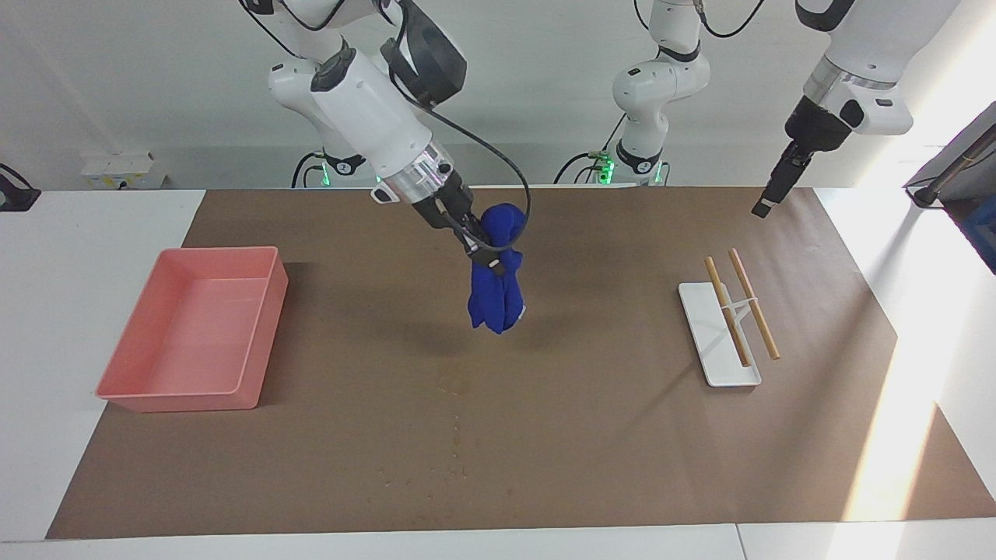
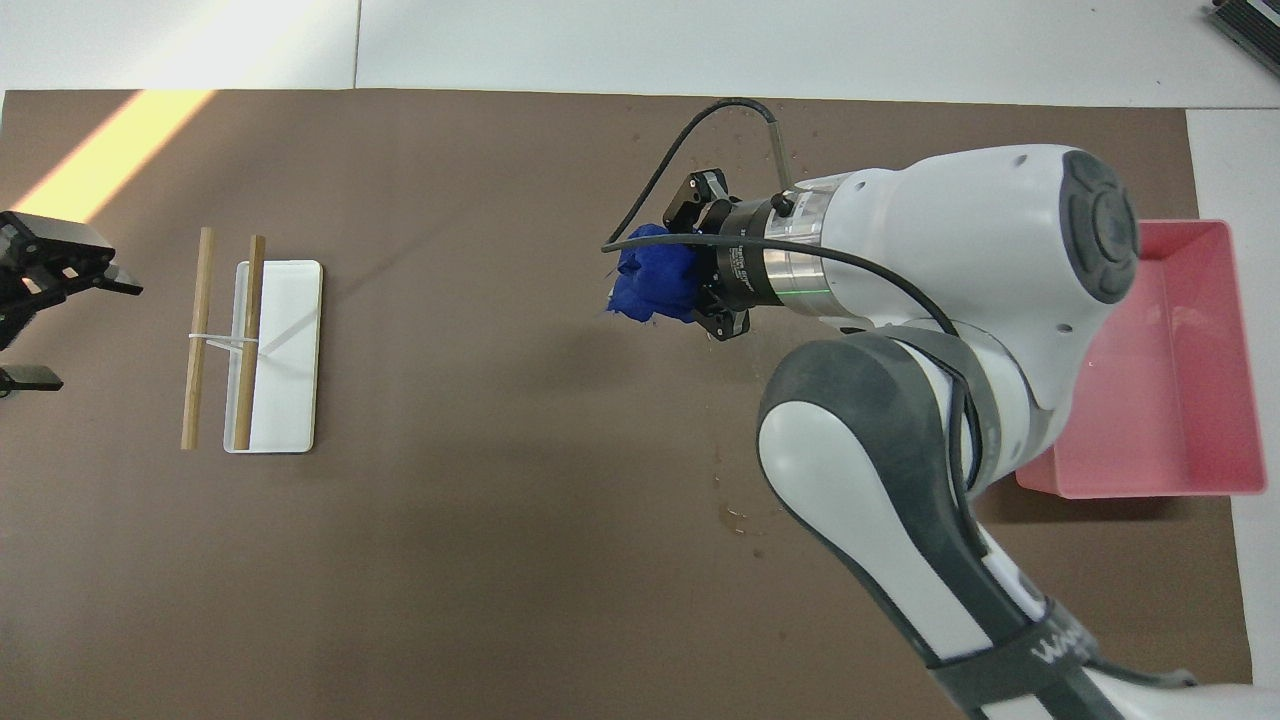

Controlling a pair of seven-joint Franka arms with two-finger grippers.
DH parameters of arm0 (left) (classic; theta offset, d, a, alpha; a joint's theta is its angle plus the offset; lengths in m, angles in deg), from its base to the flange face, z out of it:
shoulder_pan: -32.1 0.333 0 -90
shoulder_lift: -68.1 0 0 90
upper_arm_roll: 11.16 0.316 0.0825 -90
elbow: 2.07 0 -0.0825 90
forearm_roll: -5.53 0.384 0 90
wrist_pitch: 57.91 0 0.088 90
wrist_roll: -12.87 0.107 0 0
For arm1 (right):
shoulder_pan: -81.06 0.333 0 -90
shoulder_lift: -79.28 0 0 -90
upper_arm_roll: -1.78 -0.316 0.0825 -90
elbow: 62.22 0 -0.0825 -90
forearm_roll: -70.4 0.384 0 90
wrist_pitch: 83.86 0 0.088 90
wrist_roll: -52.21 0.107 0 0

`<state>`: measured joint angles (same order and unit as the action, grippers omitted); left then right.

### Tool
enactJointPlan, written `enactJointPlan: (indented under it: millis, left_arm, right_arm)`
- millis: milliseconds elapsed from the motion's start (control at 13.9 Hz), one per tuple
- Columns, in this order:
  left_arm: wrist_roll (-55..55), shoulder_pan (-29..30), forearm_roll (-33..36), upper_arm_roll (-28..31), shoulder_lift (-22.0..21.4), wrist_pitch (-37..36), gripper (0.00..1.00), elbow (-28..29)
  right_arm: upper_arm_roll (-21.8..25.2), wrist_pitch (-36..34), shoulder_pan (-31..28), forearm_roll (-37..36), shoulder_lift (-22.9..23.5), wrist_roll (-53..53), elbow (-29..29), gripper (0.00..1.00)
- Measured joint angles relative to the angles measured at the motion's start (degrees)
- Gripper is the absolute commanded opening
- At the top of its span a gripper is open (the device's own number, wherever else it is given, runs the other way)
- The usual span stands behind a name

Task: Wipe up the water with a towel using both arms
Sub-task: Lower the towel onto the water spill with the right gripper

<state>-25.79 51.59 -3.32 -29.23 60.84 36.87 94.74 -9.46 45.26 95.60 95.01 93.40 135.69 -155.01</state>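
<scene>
My right gripper [image 1: 489, 253] is shut on the towel [image 1: 495, 292], a deep blue bunched cloth that hangs from it low over the middle of the brown mat. In the overhead view the towel [image 2: 652, 285] shows at the tip of the right gripper [image 2: 685, 272]. The water [image 1: 454, 385] is a faint darker blotch on the mat, a little farther from the robots than the hanging towel. In the overhead view the right arm hides it. My left gripper [image 1: 766, 204] is open and empty, raised over the mat's edge at the left arm's end [image 2: 78, 333].
A pink tray [image 1: 261, 327] stands at the right arm's end of the mat [image 2: 1240, 480]. A white stand with two wooden sticks [image 1: 731, 319] lies toward the left arm's end [image 2: 245, 340]. Tiny drops dot the mat [image 1: 455, 447] farther out. A small dark spot [image 2: 733, 516] lies nearer the robots.
</scene>
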Motion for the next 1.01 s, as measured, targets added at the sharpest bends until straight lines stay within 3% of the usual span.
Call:
enactJointPlan:
  millis: [288,504,1007]
  left_arm:
    - [16.9,-3.3,4.7,6.1,-0.2,-0.3,1.0,1.7]
    - [18.0,-11.6,5.6,13.6,-1.5,-1.4,1.0,5.2]
    - [23.2,-16.1,5.8,19.2,-2.4,-0.8,1.0,6.6]
  right_arm:
    - [0.1,1.7,-2.5,-2.4,7.4,-11.7,3.8,0.0]
    - [0.1,3.8,-5.5,-2.4,9.7,-17.9,4.5,0.0]
    - [-0.1,9.7,-6.4,-2.4,14.0,-24.2,4.4,0.0]
